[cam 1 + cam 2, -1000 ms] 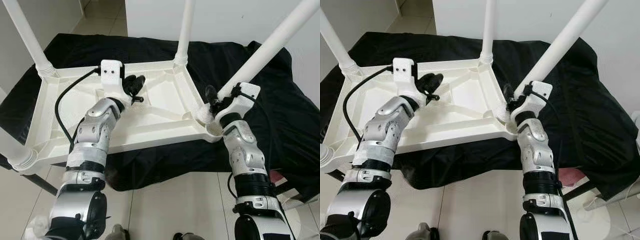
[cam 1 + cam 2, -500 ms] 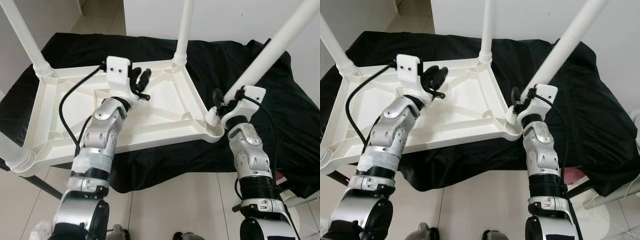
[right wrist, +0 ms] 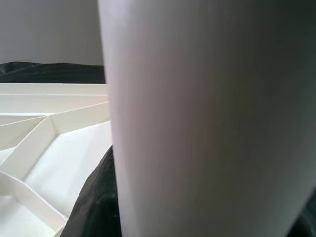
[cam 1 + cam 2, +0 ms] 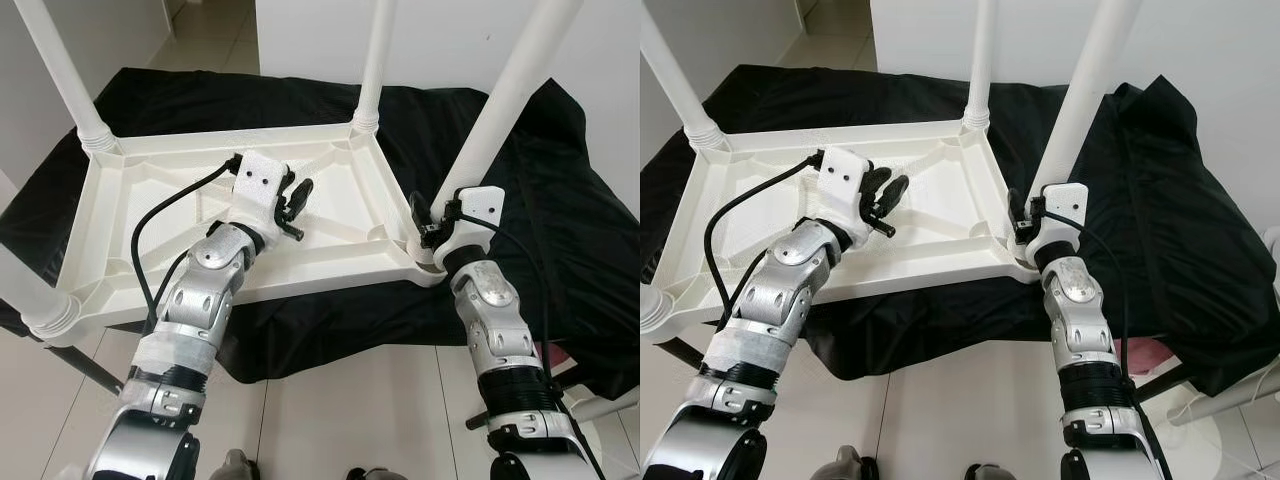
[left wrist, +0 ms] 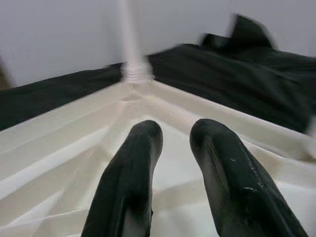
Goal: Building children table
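White tabletop (image 4: 150,215) lies upside down on black cloth (image 4: 560,190), ribbed underside up, legs rising from corners. Right gripper (image 4: 425,215) clamped round base of near-right leg (image 4: 505,95), at tabletop's corner socket; leg stands steep. Left gripper (image 4: 292,200) hovers above middle of underside, fingers (image 5: 131,173) slightly parted, holding nothing. Far leg (image 4: 372,60) upright behind it

A black cloth (image 4: 520,150) drapes the work surface. Pale floor tiles (image 4: 350,400) lie below. A plain white wall (image 4: 1210,60) stands behind.
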